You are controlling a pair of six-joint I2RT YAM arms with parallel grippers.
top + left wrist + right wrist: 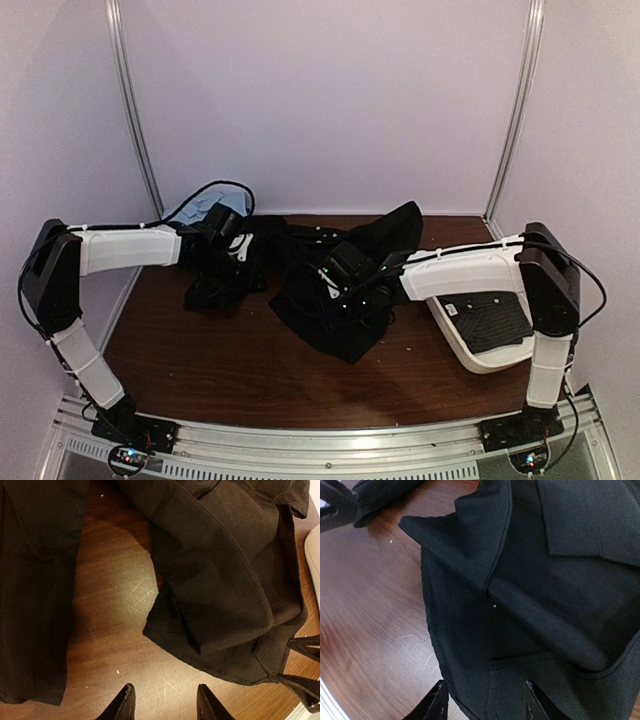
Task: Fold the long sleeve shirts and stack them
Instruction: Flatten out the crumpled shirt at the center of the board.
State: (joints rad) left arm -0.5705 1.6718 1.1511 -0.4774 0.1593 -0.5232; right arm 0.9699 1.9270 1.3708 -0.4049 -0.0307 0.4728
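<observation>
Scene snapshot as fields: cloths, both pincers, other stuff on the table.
table: brown wood
central dark shirt: crumpled, unfolded
left dark heap: crumpled, unfolded
left pincer: open, above bare wood between cloths
right pincer: open, over central shirt's edge
blue cloth: back left
white tray: right side, holds folded dark shirt

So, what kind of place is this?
Probably a robot test booth in a lab, not a home: a left arm and right arm bolted to a metal rail, a wooden table, and plain pale walls with metal posts.
</observation>
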